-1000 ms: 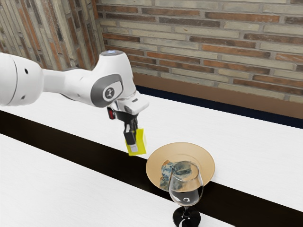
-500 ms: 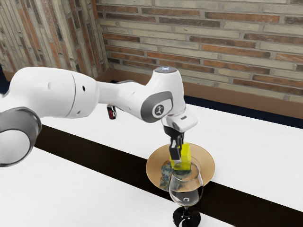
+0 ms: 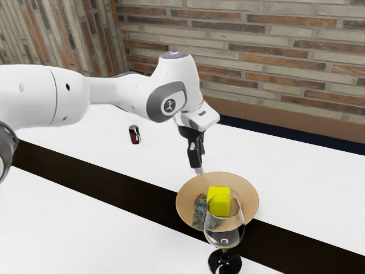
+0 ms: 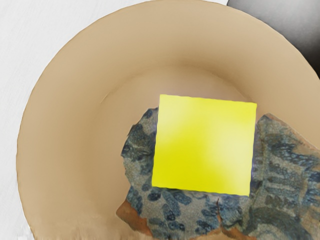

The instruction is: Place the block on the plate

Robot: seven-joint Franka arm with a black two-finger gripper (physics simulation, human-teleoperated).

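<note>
The black gripper is above the far-left part of the plate's rim in the exterior view, open and apart from the block. The yellow block rests in the tan round plate, partly behind the glass. In the wrist view the block shows its square top over a blue-grey patterned patch, within the plate.
A stemmed glass with a black base stands in front of the plate. A dark can stands farther back, left of the gripper in the exterior view. A black strip crosses the white table.
My hand carried the block rightward in the exterior view to the plate and let it go. Since then the hand has risen and moved back left, while the block stays in the plate.
</note>
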